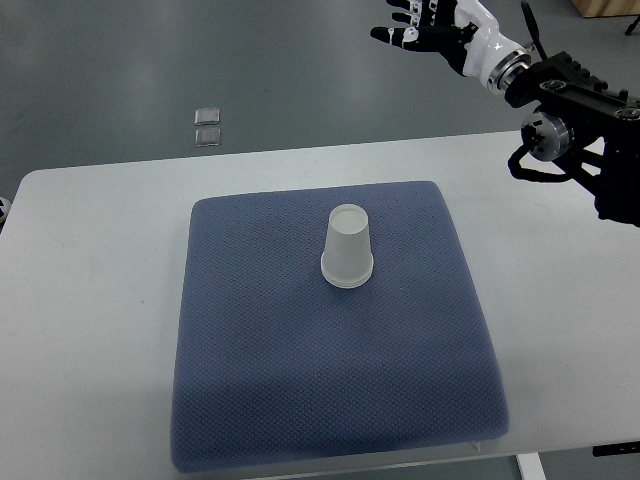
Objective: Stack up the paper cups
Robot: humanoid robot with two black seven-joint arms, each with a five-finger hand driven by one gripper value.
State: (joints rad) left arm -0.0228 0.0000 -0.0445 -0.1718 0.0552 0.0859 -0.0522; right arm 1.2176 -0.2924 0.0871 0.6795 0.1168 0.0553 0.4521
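A white paper cup (347, 248) stands upside down near the middle of a blue cushion (330, 390); whether it is one cup or a stack I cannot tell. My right hand (425, 28) is raised at the top right, beyond the table's far edge and well away from the cup. Its fingers are spread and hold nothing. The right arm (570, 100) comes in from the right edge. No left arm shows.
The cushion lies on a white table (90, 300). Two small clear square objects (208, 125) lie on the grey floor past the table's far edge. A dark bit of hardware (615, 450) shows at the bottom right corner.
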